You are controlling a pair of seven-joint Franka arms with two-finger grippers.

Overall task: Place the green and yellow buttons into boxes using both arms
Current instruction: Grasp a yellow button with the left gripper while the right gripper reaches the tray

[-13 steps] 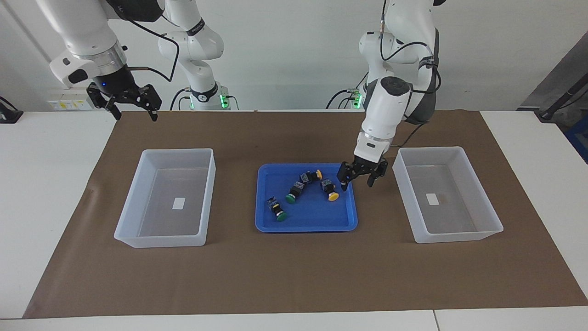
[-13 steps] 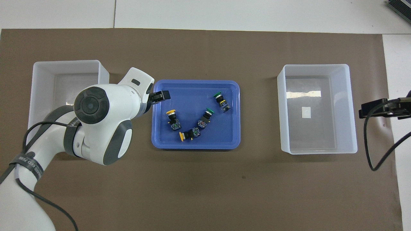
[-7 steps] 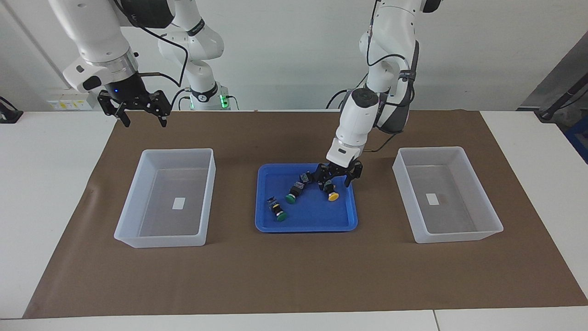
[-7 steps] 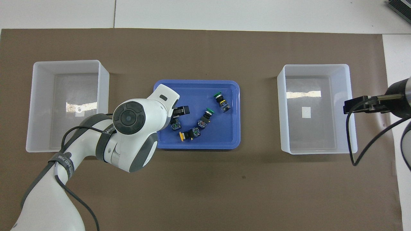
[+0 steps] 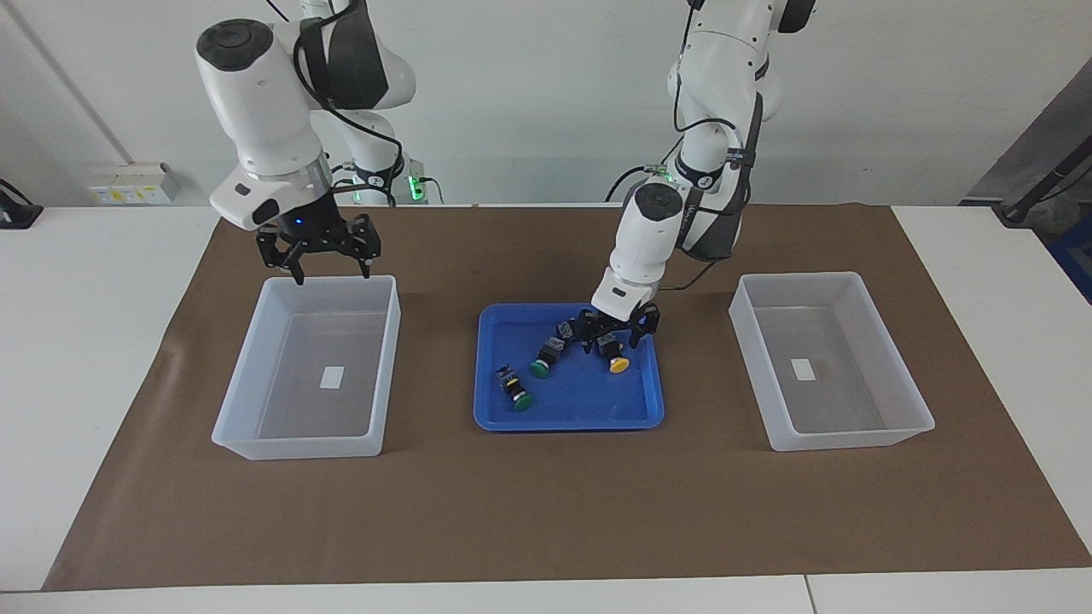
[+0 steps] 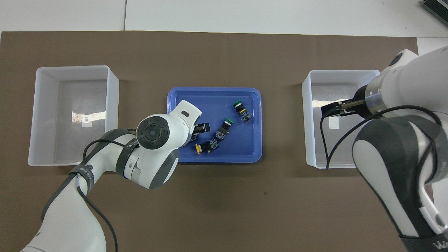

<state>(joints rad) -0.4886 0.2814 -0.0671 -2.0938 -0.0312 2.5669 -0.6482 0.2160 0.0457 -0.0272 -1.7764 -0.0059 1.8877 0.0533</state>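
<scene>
Buttons [image 5: 618, 363] crowd the tray [image 5: 512, 422]: left hand [image 5: 616, 334], fingers apart, straddles one yellow at 3 o'clock and could nudge its neighbour; right hand [image 5: 325, 256], also apart, hangs over a box [image 5: 247, 375].

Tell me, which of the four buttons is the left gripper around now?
The yellow button nearest the left arm's end of the blue tray. The open left gripper straddles its body; the other three lie clear of it.

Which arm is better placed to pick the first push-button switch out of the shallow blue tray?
The left. Its open left gripper is down in the shallow blue tray, straddling a yellow-capped push-button switch. The right gripper, also open, hangs over the rim of a translucent white plastic bin, away from the tray.
</scene>
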